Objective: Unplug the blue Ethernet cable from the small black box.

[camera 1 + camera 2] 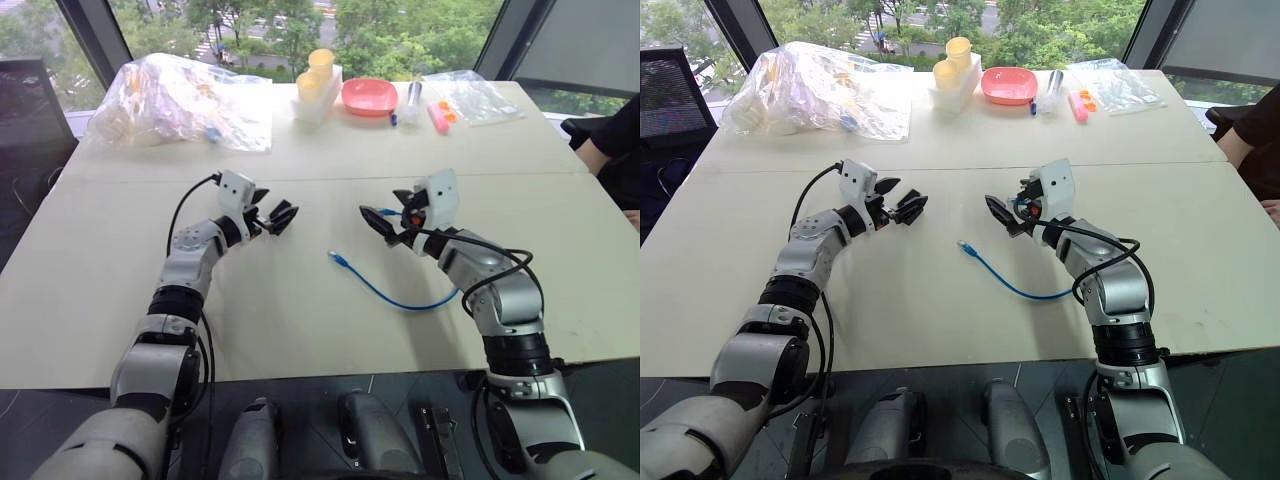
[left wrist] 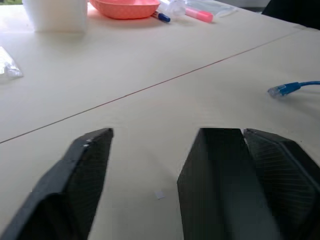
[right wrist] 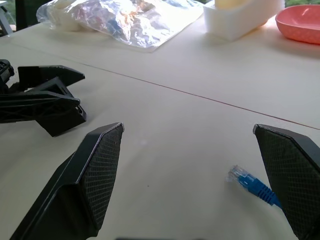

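Blue Ethernet cable (image 1: pixel 395 292) curved on table (image 1: pixel 300 330), plug free, small black box (image 2: pixel 220 185) against spread left fingers (image 2: pixel 75 180), right fingers (image 3: pixel 95 185) released.

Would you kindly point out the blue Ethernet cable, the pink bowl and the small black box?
blue Ethernet cable (image 1: pixel 385 290): left eye view, middle of the cord.
pink bowl (image 1: pixel 368 96): left eye view, its rim.
small black box (image 2: pixel 215 185): left wrist view, its flat side.

I stand before a pale table (image 1: pixel 300 320) made of two tops pushed together, a thin seam (image 1: pixel 320 178) running across it. Beyond the table's far edge, big windows (image 1: pixel 420 25) with dark slanted frames show green trees in daylight. A black chair (image 1: pixel 30 110) sits off the table's far left corner. Under the table's near edge lies dark floor (image 1: pixel 400 385).
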You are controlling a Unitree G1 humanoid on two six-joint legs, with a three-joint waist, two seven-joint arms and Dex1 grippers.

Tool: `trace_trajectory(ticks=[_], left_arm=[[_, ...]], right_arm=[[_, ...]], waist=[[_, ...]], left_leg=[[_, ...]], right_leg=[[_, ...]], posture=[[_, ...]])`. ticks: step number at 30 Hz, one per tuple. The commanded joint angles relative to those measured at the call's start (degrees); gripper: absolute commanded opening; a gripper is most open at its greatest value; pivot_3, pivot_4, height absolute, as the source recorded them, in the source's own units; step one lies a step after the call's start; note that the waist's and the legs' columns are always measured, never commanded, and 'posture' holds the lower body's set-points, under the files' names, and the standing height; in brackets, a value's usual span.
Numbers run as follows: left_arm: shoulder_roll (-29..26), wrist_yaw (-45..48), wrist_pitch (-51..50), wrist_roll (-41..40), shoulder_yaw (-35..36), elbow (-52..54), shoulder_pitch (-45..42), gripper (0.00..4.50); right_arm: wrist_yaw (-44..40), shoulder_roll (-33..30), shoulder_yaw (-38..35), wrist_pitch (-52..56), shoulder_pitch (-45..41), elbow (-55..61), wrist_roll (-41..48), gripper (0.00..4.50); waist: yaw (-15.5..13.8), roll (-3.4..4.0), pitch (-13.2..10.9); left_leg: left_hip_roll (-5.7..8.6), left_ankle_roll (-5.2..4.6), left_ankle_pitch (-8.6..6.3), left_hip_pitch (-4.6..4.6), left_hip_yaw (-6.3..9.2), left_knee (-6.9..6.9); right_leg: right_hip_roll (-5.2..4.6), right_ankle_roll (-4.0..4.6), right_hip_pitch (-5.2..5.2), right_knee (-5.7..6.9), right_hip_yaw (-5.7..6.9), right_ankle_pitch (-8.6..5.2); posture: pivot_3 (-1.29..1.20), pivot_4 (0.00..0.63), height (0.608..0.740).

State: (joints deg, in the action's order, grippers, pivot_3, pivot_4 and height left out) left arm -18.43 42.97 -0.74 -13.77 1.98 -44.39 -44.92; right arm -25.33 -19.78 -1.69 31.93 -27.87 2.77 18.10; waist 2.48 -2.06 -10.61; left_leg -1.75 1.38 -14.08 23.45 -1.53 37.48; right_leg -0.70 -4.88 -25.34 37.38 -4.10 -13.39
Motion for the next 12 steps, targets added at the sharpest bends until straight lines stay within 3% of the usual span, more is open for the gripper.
trace_trajectory(ticks=[1,7,12], left_arm=[[-2.9,1.0,-1.2,-0.6,2.0,4.0,-1.1,4.44],[-10.6,4.2,-15.7,-7.6,5.6,24.3,3.9,4.44],[-17.8,3.0,-32.6,-15.6,9.6,47.6,16.8,4.44]], right_arm=[[0.0,-1.7,-1.0,0.1,0.9,5.4,-0.2,4.31],[-0.7,-6.3,-5.6,7.1,5.8,17.3,4.7,4.31],[-1.3,-7.9,-9.6,14.0,11.6,26.6,11.7,4.31]], waist=[[0.0,0.00,0.0],[0.1,0.00,0.0],[0.1,0.03,0.0]], left_leg=[[0.00,0.00,0.00,0.00,0.00,0.00],[-0.05,0.00,0.00,0.03,0.03,-0.11],[-0.11,0.00,-0.01,-0.08,0.07,-0.22]], right_leg=[[0.00,0.00,0.00,0.00,0.00,0.00],[0.01,0.00,-0.03,-0.07,0.01,0.00],[-0.03,0.01,0.03,-0.11,0.00,-0.01]], posture=[[0.00,0.150,0.740],[0.00,0.150,0.740],[0.00,0.150,0.740]])
